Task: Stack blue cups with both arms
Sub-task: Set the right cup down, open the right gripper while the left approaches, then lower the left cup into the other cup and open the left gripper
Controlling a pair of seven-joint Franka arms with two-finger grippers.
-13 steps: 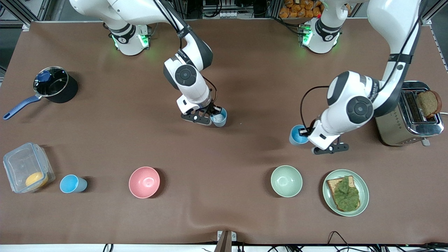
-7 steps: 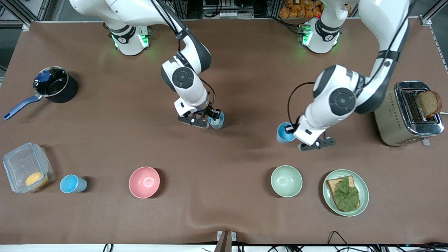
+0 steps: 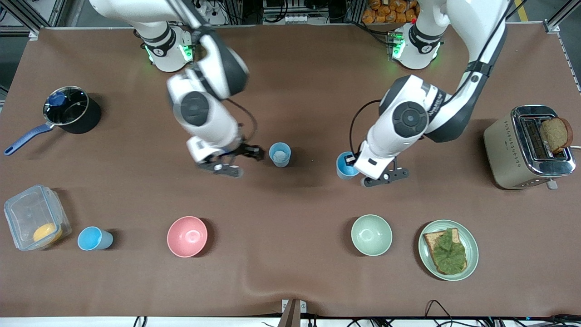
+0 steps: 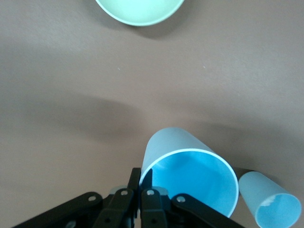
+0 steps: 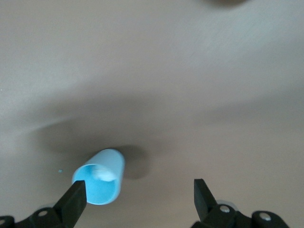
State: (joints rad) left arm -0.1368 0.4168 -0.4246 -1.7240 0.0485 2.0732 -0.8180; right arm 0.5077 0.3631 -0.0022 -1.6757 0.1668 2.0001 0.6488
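Note:
One blue cup [image 3: 280,154] stands upright on the brown mat mid-table; the right wrist view shows this cup [image 5: 99,178] just off one fingertip. My right gripper [image 3: 255,152] is open beside it toward the right arm's end, touching nothing; the right wrist view shows that gripper [image 5: 138,197] with bare mat between its jaws. My left gripper [image 3: 350,160] is shut on the rim of a second blue cup [image 3: 345,167], over the mat toward the left arm's end from the standing cup. The left wrist view shows the held cup [image 4: 190,175] and the standing cup [image 4: 270,204]. A third blue cup [image 3: 94,238] stands by the plastic container.
A pink bowl [image 3: 187,236] and a pale green bowl [image 3: 371,235] sit nearer the front camera. A plate with leaf-topped toast [image 3: 426,259] lies beside the green bowl. A toaster [image 3: 508,150] holds bread at the left arm's end. A saucepan [image 3: 71,111] and a container [image 3: 22,213] stand at the right arm's end.
My right gripper opened, let go of its cup on the mat and drew back toward the right arm's end. My left arm carried its cup toward the standing cup.

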